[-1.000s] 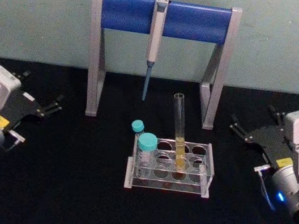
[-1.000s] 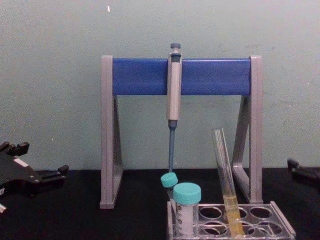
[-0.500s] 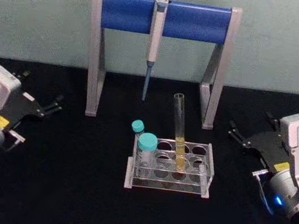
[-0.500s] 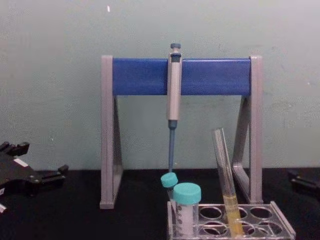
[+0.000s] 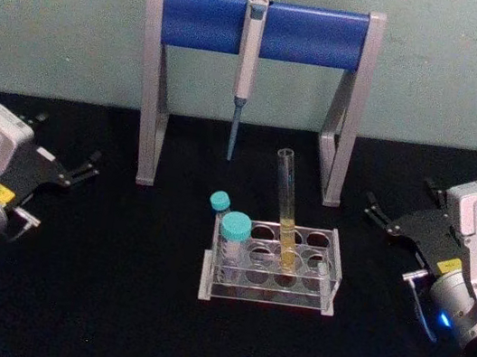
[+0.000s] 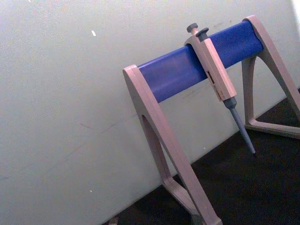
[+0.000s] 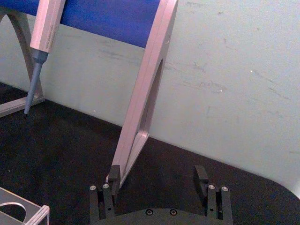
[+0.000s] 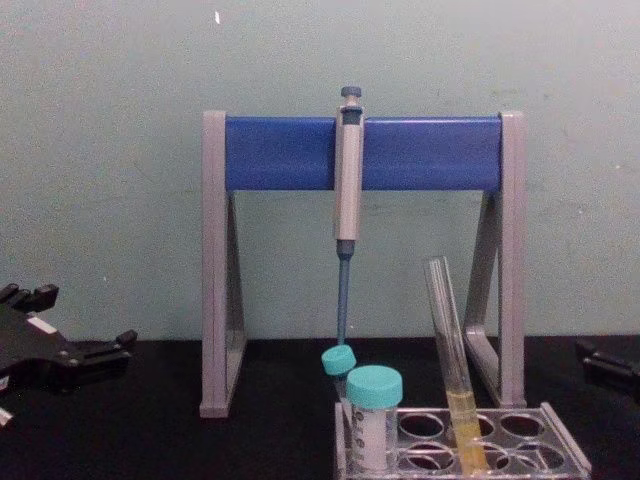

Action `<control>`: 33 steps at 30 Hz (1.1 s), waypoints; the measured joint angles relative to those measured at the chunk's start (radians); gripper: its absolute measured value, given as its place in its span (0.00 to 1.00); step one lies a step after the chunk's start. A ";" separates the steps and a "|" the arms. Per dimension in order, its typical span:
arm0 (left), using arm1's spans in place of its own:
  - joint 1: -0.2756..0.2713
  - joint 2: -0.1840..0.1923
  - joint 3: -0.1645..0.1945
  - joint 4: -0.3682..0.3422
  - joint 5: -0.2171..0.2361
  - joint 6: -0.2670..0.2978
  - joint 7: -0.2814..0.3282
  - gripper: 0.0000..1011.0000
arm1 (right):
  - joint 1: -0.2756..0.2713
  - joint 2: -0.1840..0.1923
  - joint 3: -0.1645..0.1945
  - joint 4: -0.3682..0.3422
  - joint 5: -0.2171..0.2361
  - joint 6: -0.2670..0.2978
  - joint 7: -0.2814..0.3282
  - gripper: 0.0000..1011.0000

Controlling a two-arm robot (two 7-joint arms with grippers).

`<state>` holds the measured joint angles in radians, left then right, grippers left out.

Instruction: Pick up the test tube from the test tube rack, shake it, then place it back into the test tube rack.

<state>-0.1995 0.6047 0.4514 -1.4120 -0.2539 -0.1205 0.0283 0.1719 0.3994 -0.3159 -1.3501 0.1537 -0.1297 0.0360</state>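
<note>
Test tube standing in the rack, both our grippers well clear of it.

We see the test tube (image 5: pixel 286 207) standing tilted in a hole of the test tube rack (image 5: pixel 272 264), its yellow liquid down at rack level and its open top leaning toward the two teal-capped tubes (image 5: pixel 233 232) at the rack's left end. Our right gripper (image 5: pixel 394 217) hangs well to the right of the rack with its fingers (image 7: pixel 112 174) spread wide and nothing between them. Our left gripper (image 5: pixel 64 167) sits well to the left of the rack, also parted and empty. Behind the rack stands the pipette stand (image 5: pixel 262 28) with the pipette (image 5: pixel 247 61) hanging from its blue bar.
</note>
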 joint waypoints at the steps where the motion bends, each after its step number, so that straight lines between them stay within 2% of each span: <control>1: 0.000 0.000 0.000 0.000 0.000 0.000 0.000 0.99 | 0.000 0.000 0.000 0.000 0.000 0.000 0.000 0.99; 33: 0.000 0.000 0.000 0.000 0.000 0.000 0.000 0.99 | 0.000 0.001 -0.001 -0.001 0.000 -0.001 -0.001 0.99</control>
<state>-0.1995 0.6047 0.4514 -1.4120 -0.2539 -0.1205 0.0283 0.1720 0.4000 -0.3165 -1.3507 0.1536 -0.1307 0.0348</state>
